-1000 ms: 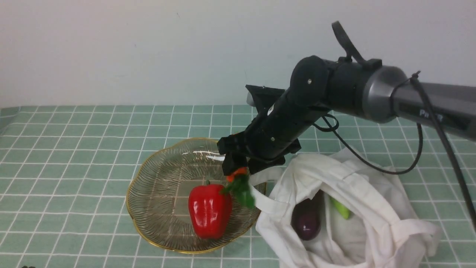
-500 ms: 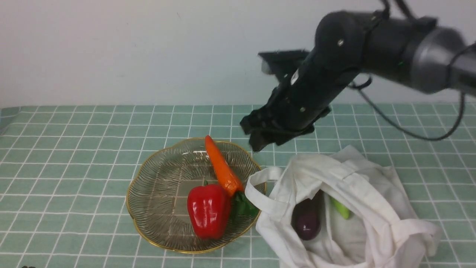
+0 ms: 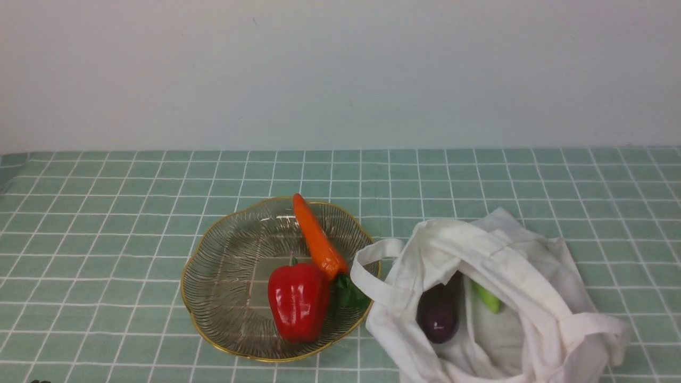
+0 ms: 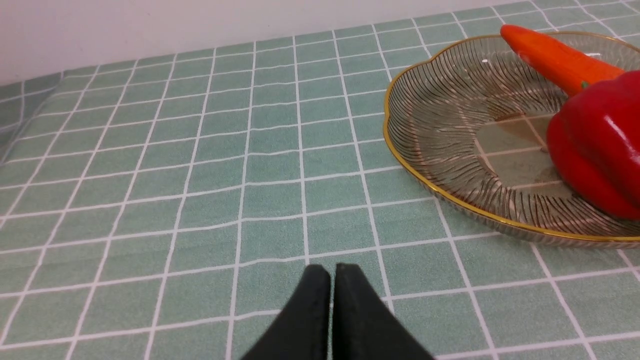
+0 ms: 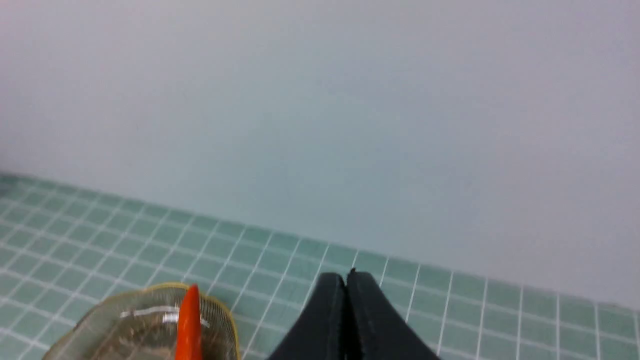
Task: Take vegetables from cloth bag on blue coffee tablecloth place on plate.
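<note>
Left tool [image 4: 330, 278] pressed together, empty, low over the blue coffee tablecloth [image 4: 200, 150]. Right tool [image 5: 346, 281] pressed together, empty, held high, facing the wall [image 5: 320, 100].

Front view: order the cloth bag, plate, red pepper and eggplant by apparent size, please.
1. cloth bag: largest, though the frame's lower edge cuts it off.
2. plate.
3. red pepper.
4. eggplant: smallest as seen; the bag hides part of it, so its full size is unsure.
</note>
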You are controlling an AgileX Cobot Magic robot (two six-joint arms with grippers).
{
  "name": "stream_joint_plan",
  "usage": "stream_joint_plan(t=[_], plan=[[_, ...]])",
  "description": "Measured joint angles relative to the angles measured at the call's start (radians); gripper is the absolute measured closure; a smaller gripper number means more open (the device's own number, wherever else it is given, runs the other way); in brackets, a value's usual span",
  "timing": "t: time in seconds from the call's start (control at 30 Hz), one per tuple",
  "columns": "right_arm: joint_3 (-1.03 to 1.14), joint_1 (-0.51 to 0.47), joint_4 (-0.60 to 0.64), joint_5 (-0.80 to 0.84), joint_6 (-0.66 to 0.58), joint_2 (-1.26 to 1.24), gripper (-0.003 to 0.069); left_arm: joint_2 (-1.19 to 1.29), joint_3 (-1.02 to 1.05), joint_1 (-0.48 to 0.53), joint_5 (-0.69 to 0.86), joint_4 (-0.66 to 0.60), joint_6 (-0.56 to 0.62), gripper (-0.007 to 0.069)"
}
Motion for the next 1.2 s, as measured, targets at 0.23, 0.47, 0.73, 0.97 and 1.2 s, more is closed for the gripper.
stream_joint_plan(t=[0.23, 0.47, 0.73, 0.97, 1.2], plan=[[0.479, 0.000, -0.047, -0.323, 0.061, -0.526, 0.0673, 0.000, 0.000, 0.000, 0.000, 0.000, 0.000, 0.0632], [0.781, 0.000, -0.064, -0.435, 0.092, -0.851, 0.0673, 0.000, 0.000, 0.000, 0.000, 0.000, 0.000, 0.0632], [0.859, -0.004, -0.043, -0.455, 0.092, -0.854, 0.0673, 0.000, 0.000, 0.000, 0.000, 0.000, 0.000, 0.0632], [0.861, -0.004, -0.041, -0.446, 0.092, -0.854, 0.0673, 0.000, 0.000, 0.000, 0.000, 0.000, 0.000, 0.0632], [0.862, -0.004, -0.029, -0.463, 0.092, -0.854, 0.0673, 0.000, 0.000, 0.000, 0.000, 0.000, 0.000, 0.0632]])
